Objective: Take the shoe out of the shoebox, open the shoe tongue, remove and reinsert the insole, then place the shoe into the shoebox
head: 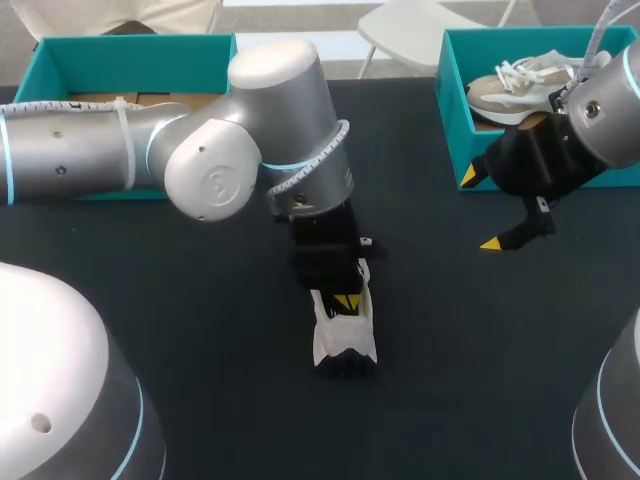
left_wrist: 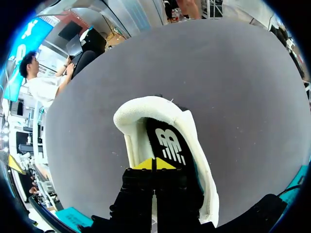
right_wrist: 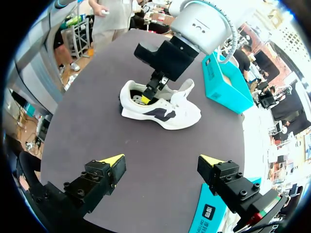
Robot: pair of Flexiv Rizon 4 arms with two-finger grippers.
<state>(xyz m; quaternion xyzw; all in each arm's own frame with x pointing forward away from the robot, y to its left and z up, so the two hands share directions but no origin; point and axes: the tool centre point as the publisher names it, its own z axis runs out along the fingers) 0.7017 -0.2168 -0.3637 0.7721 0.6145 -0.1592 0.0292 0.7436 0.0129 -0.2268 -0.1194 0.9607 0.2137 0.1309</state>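
A white shoe [head: 343, 338] with a dark side mark stands on the black table [head: 200, 330] near the middle; it also shows ahead of my right gripper as the shoe [right_wrist: 175, 114]. My left gripper [head: 346, 301] reaches down into its opening. In the left wrist view the left gripper [left_wrist: 154, 164] is shut, its tips pressed together over the black insole [left_wrist: 167, 141] inside the padded white collar [left_wrist: 146, 104]. Whether it pinches the insole I cannot tell. My right gripper [head: 481, 210] hangs open and empty in front of the right shoebox [head: 452, 120], well apart from the shoe, as the right gripper [right_wrist: 162, 162] shows.
The teal right shoebox holds a second, beige and white shoe [head: 515, 88]. Another teal shoebox [head: 130, 50] stands at the back left, partly behind my left arm. The left box [right_wrist: 226, 80] lies beyond the shoe in the right wrist view.
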